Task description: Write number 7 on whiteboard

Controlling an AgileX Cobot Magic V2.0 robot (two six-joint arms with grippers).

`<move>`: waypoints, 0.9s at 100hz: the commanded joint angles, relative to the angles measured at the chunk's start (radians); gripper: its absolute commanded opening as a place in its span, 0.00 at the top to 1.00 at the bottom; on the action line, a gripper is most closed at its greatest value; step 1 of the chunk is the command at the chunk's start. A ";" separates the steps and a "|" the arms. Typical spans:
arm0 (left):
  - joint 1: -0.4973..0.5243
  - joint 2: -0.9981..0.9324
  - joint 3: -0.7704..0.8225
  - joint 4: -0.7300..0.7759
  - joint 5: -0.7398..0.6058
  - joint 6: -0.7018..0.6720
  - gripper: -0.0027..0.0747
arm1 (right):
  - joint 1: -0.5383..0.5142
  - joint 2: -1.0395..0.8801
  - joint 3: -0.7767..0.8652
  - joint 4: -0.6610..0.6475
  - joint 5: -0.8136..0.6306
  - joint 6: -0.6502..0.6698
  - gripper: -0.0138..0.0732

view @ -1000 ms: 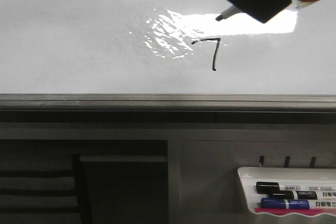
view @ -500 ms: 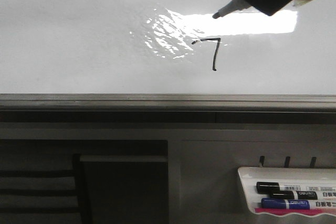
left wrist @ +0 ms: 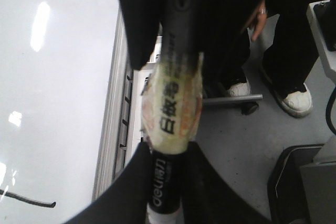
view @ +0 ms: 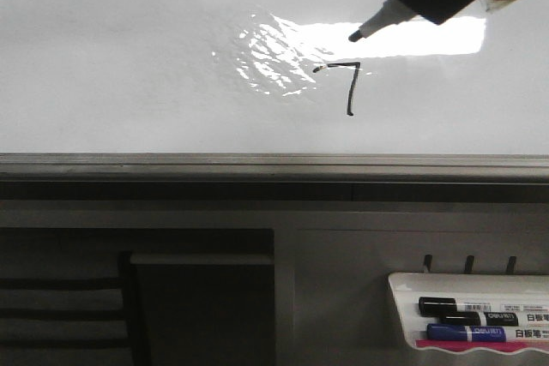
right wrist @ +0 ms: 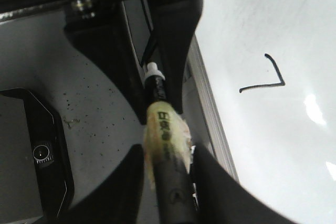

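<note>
Facing whiteboard [view: 129, 57], number 7 [view: 347, 87]; tray [view: 403, 285] in front and left wrist views.

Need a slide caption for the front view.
Finished number 7 on the whiteboard; marker tip hovers just above it.

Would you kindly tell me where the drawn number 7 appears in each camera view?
Front: the number 7 sits right of centre on the whiteboard.
Left wrist: only one black stroke shows.
Right wrist: the whole digit, turned around.
Shared landmark: the board's grey rail.
</note>
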 commanded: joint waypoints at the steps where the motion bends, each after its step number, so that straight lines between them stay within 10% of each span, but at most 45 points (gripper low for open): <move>1: 0.007 -0.030 -0.035 -0.019 -0.053 -0.040 0.99 | -0.006 -0.014 -0.034 0.038 -0.057 0.016 0.48; 43: 0.251 -0.153 0.015 0.533 0.047 -0.853 0.99 | -0.008 -0.125 -0.033 -0.085 -0.116 0.242 0.48; 90: 0.628 -0.248 0.431 0.493 -0.437 -1.097 0.99 | -0.008 -0.111 -0.033 -0.085 -0.130 0.245 0.48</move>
